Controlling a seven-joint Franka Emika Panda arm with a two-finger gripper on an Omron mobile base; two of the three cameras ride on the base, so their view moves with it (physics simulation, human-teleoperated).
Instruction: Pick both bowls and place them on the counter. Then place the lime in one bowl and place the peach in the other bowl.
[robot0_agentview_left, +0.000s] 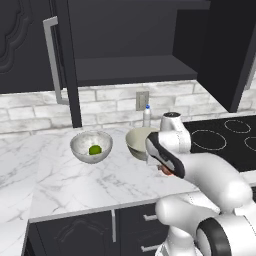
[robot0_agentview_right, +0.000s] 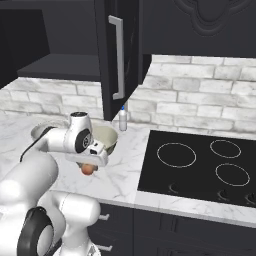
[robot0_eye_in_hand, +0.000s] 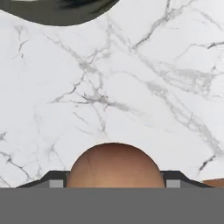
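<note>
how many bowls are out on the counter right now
2. The white-grey marbled round bowl sits left on the white marble counter, holding a small green lime. The cream, dark-rimmed bowl stands to its right, partly hidden behind the arm.

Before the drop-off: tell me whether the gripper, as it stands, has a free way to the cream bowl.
Probably yes. The gripper sits closed around the peach just in front of the cream bowl, whose open top looks empty, with only bare counter between them. The lime lies in the other bowl.

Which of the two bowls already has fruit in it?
The white-grey marbled bowl, the one farther from the stovetop: the lime lies in it. The cream bowl beside the arm shows no fruit inside.
</note>
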